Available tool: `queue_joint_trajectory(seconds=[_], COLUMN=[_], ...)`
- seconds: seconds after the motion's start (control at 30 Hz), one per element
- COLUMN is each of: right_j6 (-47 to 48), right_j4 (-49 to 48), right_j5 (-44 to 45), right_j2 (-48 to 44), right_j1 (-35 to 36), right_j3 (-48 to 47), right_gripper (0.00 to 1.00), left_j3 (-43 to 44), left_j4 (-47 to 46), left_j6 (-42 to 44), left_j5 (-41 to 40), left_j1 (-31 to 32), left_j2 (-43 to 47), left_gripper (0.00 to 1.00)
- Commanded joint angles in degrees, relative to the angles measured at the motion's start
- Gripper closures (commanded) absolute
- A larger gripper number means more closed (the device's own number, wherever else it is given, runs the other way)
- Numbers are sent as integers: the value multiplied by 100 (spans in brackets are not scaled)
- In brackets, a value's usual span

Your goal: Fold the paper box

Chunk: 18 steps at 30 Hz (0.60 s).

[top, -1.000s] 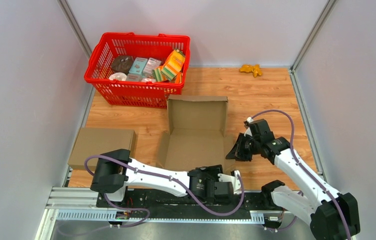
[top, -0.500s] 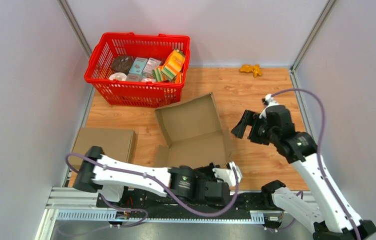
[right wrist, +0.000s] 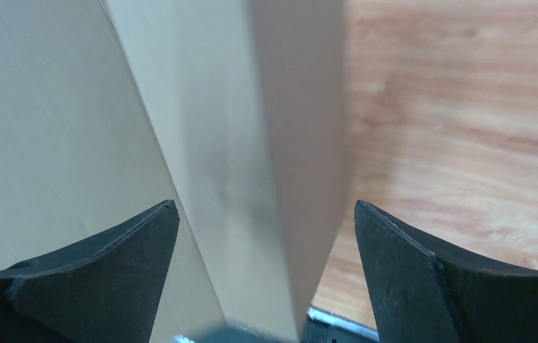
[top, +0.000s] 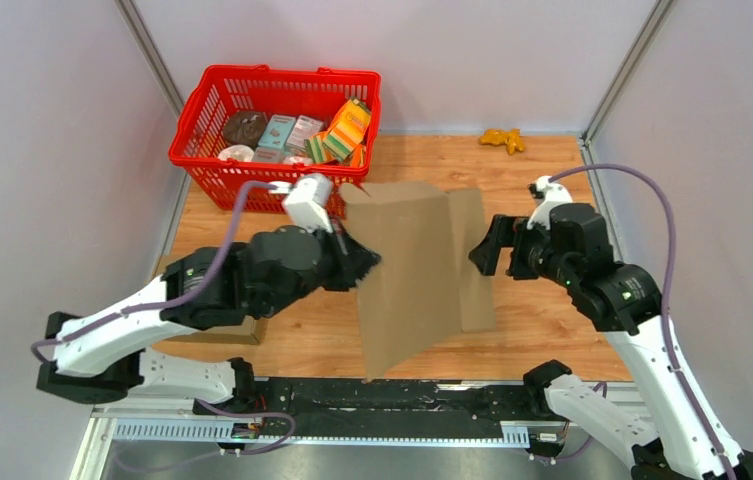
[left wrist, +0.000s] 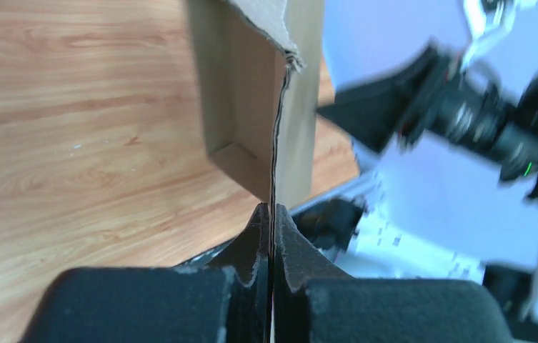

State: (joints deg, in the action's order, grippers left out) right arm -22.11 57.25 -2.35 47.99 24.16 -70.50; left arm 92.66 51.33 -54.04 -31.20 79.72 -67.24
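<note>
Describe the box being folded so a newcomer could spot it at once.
On the wooden table, in front of the red basket, a brown cardboard box is held up tilted, pinched by the left gripper. Unlike the closed box lying flat at the table's left edge, it is open and tipped up.

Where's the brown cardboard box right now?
In the top view, the brown cardboard box is held up in the middle, near the red plastic basket, pinched by the left end effector, the open right end effector at its other edge.
</note>
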Motion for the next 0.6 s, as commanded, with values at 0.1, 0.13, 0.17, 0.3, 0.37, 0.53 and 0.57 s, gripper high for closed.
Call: queue_joint_trajectory(seconds=[0.1,0.13,0.17,0.3,0.37,0.53,0.57], right_j6=[66,58,49,31,22,-100,-118], right_j4=[-337,-364,-399,-557,-741,-935,-1048], right_j5=[-20,6,102,796,1095,2201,2717], right_j2=[-61,-44,-26,-87,-201,-342,-377], right_j1=[1273,1423,1703,2557,3082,4375,4856], right_j3=[782,827,862,1064,1135,1118,1126], right_gripper=[4,4,4,4,3,3,3], left_j3=[-857,-690,-488,714,1059,2070,2176], left_j4=[-74,182,480,2000,2257,3417,3514], left_j6=[-3067,-3330,-3497,-4307,-4483,-5308,-5345], left_j5=[-904,-984,-1193,-1336,-1388,-1424,-1372], left_j1=[-1169,-1257,-1275,-1459,-1521,-1644,-1662], left_j2=[1056,986,802,283,2,-569,-632], left_gripper=[100,100,100,100,100,100,100])
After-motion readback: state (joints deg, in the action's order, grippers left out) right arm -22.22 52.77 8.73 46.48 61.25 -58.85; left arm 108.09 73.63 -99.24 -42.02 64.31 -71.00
